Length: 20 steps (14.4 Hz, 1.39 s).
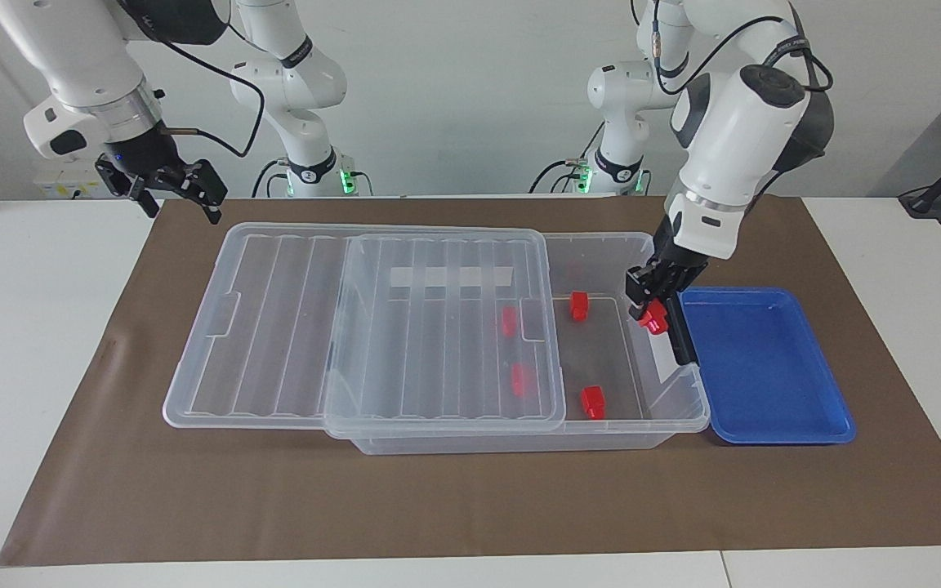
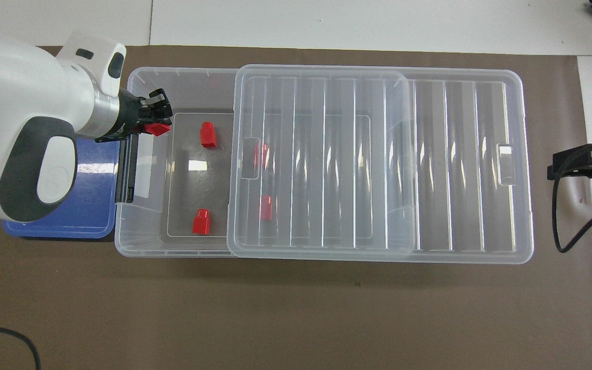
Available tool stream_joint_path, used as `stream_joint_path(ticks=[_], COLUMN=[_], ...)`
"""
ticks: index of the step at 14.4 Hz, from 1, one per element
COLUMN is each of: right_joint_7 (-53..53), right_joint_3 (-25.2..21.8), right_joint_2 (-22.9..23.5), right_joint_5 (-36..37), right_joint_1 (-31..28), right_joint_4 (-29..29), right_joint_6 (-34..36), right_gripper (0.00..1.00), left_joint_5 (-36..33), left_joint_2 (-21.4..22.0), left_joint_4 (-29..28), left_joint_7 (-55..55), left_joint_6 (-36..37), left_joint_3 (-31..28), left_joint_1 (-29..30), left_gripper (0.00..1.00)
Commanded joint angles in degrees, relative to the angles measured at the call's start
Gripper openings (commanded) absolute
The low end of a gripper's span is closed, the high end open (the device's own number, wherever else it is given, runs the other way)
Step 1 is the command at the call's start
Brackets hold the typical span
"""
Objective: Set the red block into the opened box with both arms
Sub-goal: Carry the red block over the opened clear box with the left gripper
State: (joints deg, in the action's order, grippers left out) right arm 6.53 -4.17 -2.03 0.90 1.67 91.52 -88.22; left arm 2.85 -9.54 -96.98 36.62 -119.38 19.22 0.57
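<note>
1. Left gripper (image 1: 652, 311): raised over the uncovered end of the box (image 1: 601, 245), just inside the end wall carrying the black latch (image 1: 675, 318). Fingers clamped on a red block (image 1: 653, 318); block off the floor of the box, carried in the air.
2. Same grip confirmed from overhead: left gripper (image 2: 154, 119) with red block (image 2: 159, 128) over the box interior beside the latch (image 2: 124, 164).
3. Right gripper (image 1: 176, 186): waiting in the air above the edge of the brown mat (image 1: 470, 506) at the right arm's end of the table (image 1: 29, 343), well apart from the box. Fingers spread wide, holding nothing. Overhead, only partly seen at the frame edge (image 2: 584, 163).
4. Box: clear, long axis running along the table. Ribbed clear lid (image 1: 438, 327) slid toward the right arm's end, overhanging the end of the box (image 1: 266, 327) there, leaving the latch end open.
5. Contents: four further red blocks on the box floor. Two in the open part (image 1: 578, 305) (image 1: 593, 402); two under the lid, seen through it (image 1: 508, 322) (image 1: 519, 380).
6. Blue tray (image 1: 764, 367): on the mat, touching the latch end of the box, toward the left arm's end of the table.
</note>
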Motion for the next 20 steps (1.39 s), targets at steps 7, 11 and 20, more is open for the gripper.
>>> stream_joint_path(ticks=[7, 11, 20], right_joint_7=[-1.8, -1.8, -2.5], right_joint_3=[0.3, 0.3, 0.2], right_joint_2=[-0.3, -0.3, -0.6], right_joint_5=[-0.6, -0.7, -0.7], right_joint_1=[-1.1, -1.1, -1.5], right_joint_4=[0.8, 0.9, 1.6], right_joint_6=[-1.0, -0.9, -1.0], right_gripper=[1.00, 1.00, 1.00], left_joint_5=[-10.6, -11.7, -13.8], left_joint_2=[-5.5, -6.0, -7.7], left_joint_4=[-8.8, -13.8, -19.1], left_joint_7=[0.7, 0.8, 1.3], left_joint_6=[-11.2, -15.5, -21.0], left_joint_3=[-0.6, -0.7, -0.7], left_joint_1=[-3.1, -3.1, -3.1], left_gripper=[0.00, 0.00, 0.00])
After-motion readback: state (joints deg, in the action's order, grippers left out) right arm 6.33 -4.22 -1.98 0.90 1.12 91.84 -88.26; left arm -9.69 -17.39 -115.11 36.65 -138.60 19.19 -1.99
